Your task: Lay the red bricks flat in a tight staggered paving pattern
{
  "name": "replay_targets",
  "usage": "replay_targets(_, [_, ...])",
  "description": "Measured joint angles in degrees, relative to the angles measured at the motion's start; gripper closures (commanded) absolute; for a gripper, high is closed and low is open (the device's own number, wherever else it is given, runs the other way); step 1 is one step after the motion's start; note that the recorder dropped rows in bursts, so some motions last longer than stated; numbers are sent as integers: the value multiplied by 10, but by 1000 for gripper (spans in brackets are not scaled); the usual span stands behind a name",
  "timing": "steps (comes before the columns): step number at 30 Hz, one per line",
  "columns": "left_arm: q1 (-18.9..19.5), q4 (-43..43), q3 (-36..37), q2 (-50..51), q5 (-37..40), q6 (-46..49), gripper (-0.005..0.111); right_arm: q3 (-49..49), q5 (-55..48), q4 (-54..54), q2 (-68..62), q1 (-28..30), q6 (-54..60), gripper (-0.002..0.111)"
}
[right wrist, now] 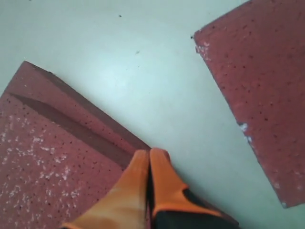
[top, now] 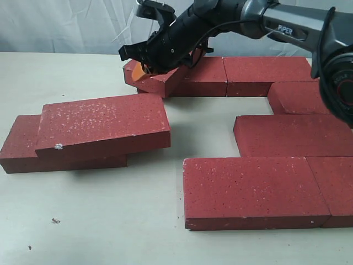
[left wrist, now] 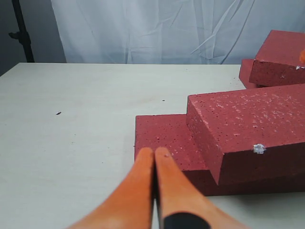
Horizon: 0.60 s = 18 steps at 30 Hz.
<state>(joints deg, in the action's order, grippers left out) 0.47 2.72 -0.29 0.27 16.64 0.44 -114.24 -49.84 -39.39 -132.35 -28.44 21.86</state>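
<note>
Several red bricks lie flat at the right: a back row [top: 265, 70], a middle one [top: 292, 135] and a front one [top: 253, 190]. At the left one brick [top: 102, 124] lies slanted on top of another [top: 19, 146]. At the back a tilted brick [top: 160, 80] leans on a further brick [top: 131, 72]. My right gripper [top: 145, 69] is shut, its orange tips in the air, touching no brick. My left gripper [left wrist: 154, 151] is shut and empty, held well above the table, in front of the left stack.
The right arm [top: 287, 27] reaches across the back row from the upper right. A small pale chip [top: 58, 146] clings to the stacked brick's corner. Bare table [top: 99, 221] spreads at the front left, with a gap [top: 209, 118] between the left stack and the right rows.
</note>
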Motion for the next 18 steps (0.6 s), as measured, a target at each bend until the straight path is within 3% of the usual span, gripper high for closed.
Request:
replay_targets(8, [0, -1, 0, 0, 0, 0, 107, -18, -42, 0, -30, -22, 1, 109])
replay_targets(15, [0, -1, 0, 0, 0, 0, 107, -51, -180, 0, -33, -31, 24, 109])
replay_targets(18, [0, -1, 0, 0, 0, 0, 107, -65, -194, 0, -31, -31, 40, 109])
